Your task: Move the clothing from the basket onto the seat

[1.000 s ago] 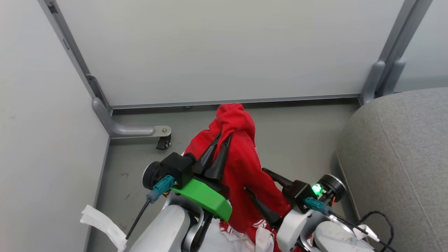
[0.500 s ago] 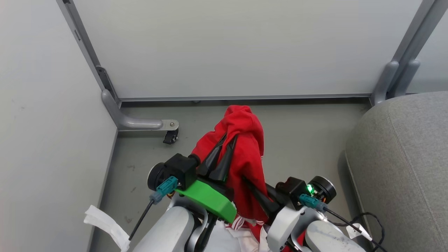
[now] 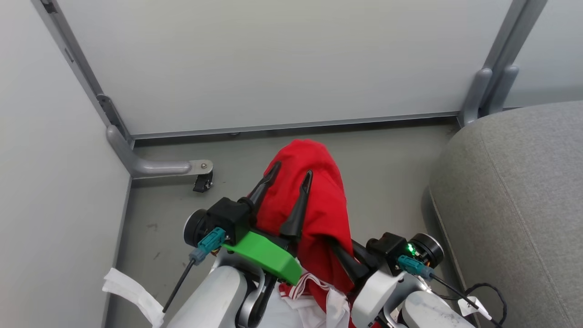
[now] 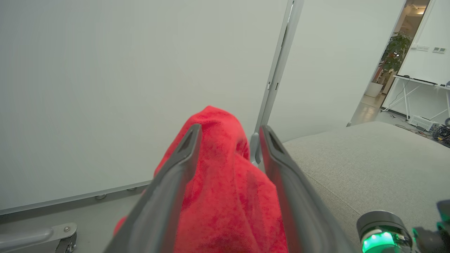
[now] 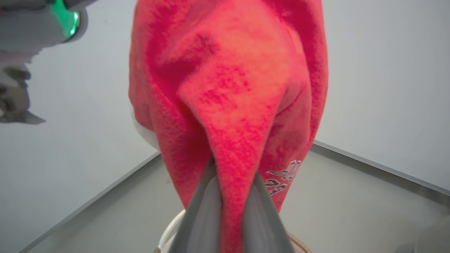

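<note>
The clothing (image 3: 319,200), a red garment, hangs raised in front of me, and black-and-white lettering (image 5: 281,177) shows on its lower part. My left gripper (image 3: 291,175) is open, its two fingers spread with the red fabric (image 4: 225,182) lying loose between them. Lower right, my right gripper (image 3: 337,248) is shut on a fold of the clothing (image 5: 233,168), fingertips buried in the cloth. The grey seat (image 3: 514,205) lies to the right, apart from the garment. A piece of the basket rim (image 5: 299,243) shows below the right fingers.
White partition panels with grey posts close off the front and left. A panel foot with a caster (image 3: 202,181) stands on the floor at left. A white cloth strip (image 3: 132,291) lies lower left. A black cable (image 3: 483,291) hangs by the right arm.
My left gripper has opened, its fingers now spread around the red cloth. The right gripper closed on the clothing and stays shut. The head camera has shifted a little.
</note>
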Robot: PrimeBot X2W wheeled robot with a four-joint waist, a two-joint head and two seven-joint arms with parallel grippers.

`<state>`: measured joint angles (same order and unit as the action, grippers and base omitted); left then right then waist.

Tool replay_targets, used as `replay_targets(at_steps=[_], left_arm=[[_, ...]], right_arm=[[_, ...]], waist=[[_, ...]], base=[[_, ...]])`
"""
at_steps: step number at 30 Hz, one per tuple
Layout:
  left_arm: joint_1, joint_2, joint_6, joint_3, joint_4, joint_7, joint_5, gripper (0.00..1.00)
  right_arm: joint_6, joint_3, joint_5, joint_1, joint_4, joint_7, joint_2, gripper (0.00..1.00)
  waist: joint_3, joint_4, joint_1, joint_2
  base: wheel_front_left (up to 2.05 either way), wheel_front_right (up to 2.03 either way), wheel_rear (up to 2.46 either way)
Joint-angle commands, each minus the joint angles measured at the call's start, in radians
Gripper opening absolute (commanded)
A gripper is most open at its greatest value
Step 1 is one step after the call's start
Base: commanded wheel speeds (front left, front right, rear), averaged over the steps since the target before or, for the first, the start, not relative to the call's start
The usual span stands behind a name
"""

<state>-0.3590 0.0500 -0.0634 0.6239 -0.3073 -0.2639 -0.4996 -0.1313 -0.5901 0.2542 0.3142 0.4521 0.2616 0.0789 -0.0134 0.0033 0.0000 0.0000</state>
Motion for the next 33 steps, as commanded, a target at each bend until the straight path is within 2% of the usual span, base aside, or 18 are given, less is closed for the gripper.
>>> replay_targets(at_steps=[1, 5, 11, 16, 20, 27, 33], left_arm=[[0.018, 0.002, 0.004, -0.008, -0.002, -0.001, 0.014, 1.00], [0.028, 0.002, 0.005, -0.045, -0.002, -0.001, 0.098, 1.00], [0.053, 0.002, -0.026, -0.099, 0.013, -0.001, 0.197, 1.00], [0.081, 0.003, -0.049, -0.138, 0.047, -0.001, 0.230, 1.00], [0.087, 0.003, -0.058, -0.151, 0.050, -0.001, 0.240, 1.00], [0.042, 0.003, -0.066, -0.106, 0.017, -0.001, 0.236, 1.00], [-0.010, 0.021, -0.068, -0.043, -0.013, -0.001, 0.228, 1.00]], right_arm=[[0.001, 0.008, -0.008, -0.017, -0.011, 0.005, 0.004, 0.00], [0.001, 0.028, -0.005, -0.032, -0.032, 0.005, 0.000, 0.00], [0.001, 0.050, -0.010, -0.044, -0.082, 0.005, 0.003, 0.00], [0.001, 0.088, -0.013, -0.065, -0.117, 0.005, 0.017, 0.00], [0.001, 0.121, -0.020, -0.075, -0.146, 0.005, 0.026, 0.00], [0.001, 0.227, -0.056, -0.074, -0.224, 0.005, 0.034, 0.00], [0.001, 0.280, -0.101, 0.017, -0.283, 0.005, 0.102, 0.00]], waist=[[-0.002, -0.033, 0.0000, 0.0000], [-0.010, -0.121, 0.0000, 0.0000], [-0.035, -0.287, 0.0000, 0.0000], [-0.058, -0.426, 0.0000, 0.0000], [-0.076, -0.509, 0.0000, 0.0000], [-0.130, -0.543, 0.0000, 0.0000], [-0.216, -0.557, 0.0000, 0.0000]], base=[[0.00, 0.00, 0.00], [0.00, 0.00, 0.00], [0.00, 0.00, 0.00], [0.00, 0.00, 0.00], [0.00, 0.00, 0.00], [0.00, 0.00, 0.00], [0.00, 0.00, 0.00]])
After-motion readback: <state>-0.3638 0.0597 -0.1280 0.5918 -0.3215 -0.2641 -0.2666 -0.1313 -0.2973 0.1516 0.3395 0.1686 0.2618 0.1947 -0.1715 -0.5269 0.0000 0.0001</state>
